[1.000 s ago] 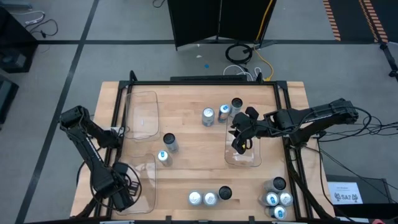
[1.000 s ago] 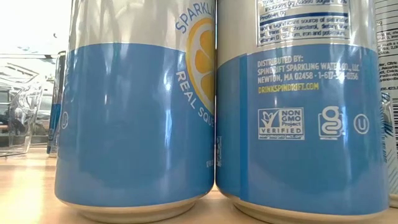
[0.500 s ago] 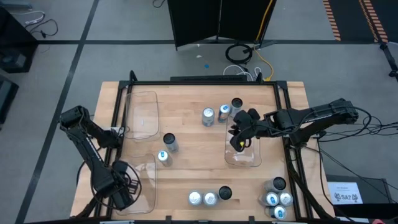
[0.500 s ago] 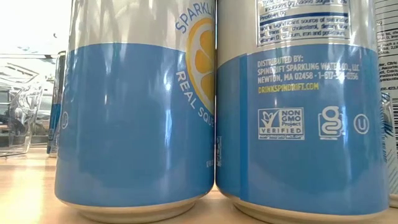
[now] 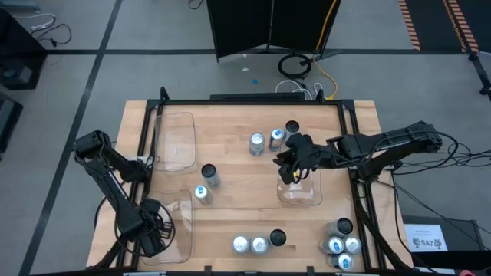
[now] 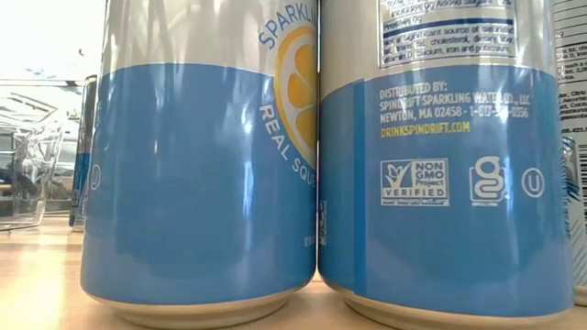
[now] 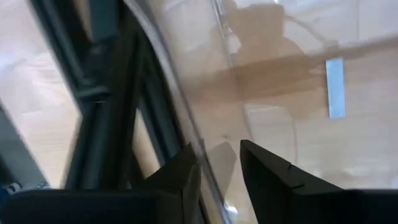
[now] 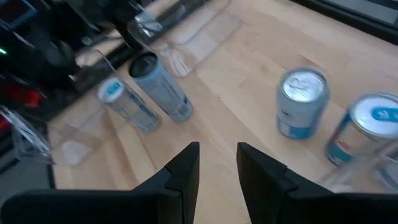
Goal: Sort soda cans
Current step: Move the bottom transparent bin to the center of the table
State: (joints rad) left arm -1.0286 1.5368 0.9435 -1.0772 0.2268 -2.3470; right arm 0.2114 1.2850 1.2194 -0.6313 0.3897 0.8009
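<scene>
The wooden table [image 5: 230, 161] is carrying clear trays and scattered soda cans [image 5: 256, 143]. The right gripper [image 5: 290, 170] is hovering over the right-hand tray [image 5: 301, 195], its fingers narrowly parted and pinching nothing; two cans are standing just beyond them. The left gripper [image 7: 219, 177] is sitting at the table's near-left corner, its slightly parted jaws straddling a clear tray's rim [image 7: 186, 112].

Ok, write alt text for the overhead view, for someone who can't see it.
Overhead, the right pincer hovers over a clear tray at the right of a wooden table scattered with soda cans. The left pincer sits at the near left corner by another clear tray.
</scene>
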